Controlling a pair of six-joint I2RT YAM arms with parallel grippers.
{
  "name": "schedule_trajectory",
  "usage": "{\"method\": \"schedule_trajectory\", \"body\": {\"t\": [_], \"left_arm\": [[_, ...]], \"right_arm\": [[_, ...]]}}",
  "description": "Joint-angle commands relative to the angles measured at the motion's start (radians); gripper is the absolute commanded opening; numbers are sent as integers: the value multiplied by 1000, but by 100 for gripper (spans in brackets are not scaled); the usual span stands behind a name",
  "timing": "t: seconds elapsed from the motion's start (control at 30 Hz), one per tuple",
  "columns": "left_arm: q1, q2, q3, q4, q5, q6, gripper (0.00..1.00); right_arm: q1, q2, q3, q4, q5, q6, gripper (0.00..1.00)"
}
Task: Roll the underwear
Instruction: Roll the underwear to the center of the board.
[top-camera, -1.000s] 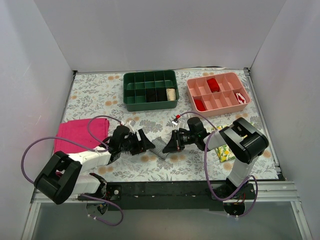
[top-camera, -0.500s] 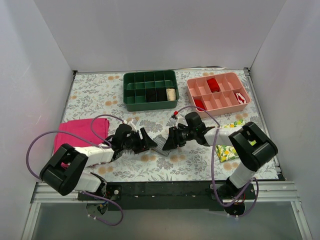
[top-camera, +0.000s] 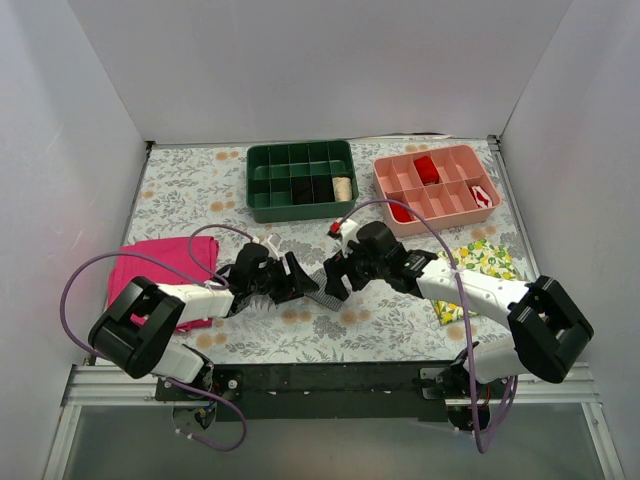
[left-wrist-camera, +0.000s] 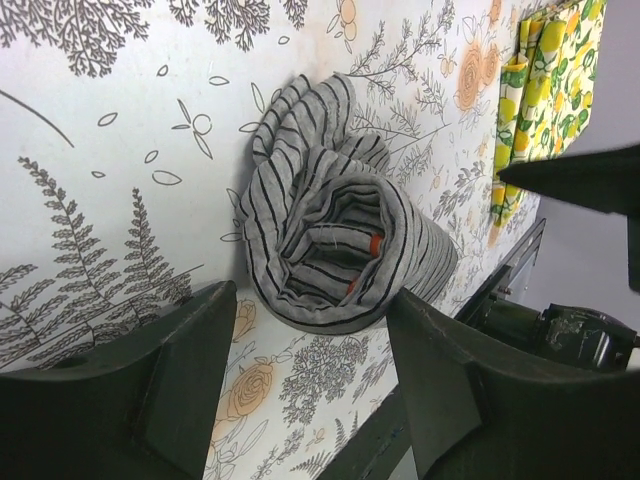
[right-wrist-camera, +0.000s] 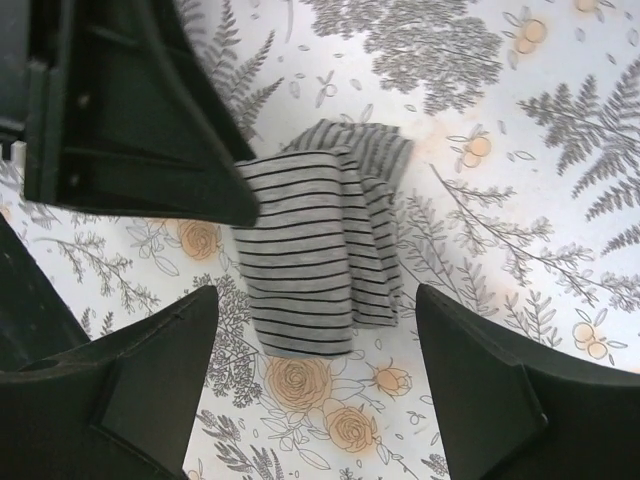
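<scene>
Top cam: underwear (top-camera: 324, 297) sits rolled up on the table (top-camera: 190, 190) near front-middle, right btwn the left claw (top-camera: 297, 280) and right claw (top-camera: 334, 281), w/ pink cloth (top-camera: 150, 262) off to the left and lemon cloth (top-camera: 482, 260) to the right. Left wrist cam: claw fingers spread either side of the roll's open end, orange trim showing inside the spiral, bare table visible btwn roll and one finger, so no grip. Right wrist cam: claw wide, roll lying btwn its fingers w/o contact, a left-claw finger covering the roll's edge in view.
</scene>
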Motion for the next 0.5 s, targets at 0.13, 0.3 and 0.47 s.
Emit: {"method": "schedule_trajectory", "body": {"t": [0.13, 0.3, 0.47], "left_arm": [[-6, 40, 5, -151, -51, 38, 61], [-6, 36, 13, -162, -53, 39, 61], [-6, 39, 23, -171, -56, 44, 61]], "right_arm": [[164, 53, 87, -80, 177, -120, 78], [173, 99, 95, -73, 175, -126, 62], [175, 123, 91, -63, 152, -122, 54]]}}
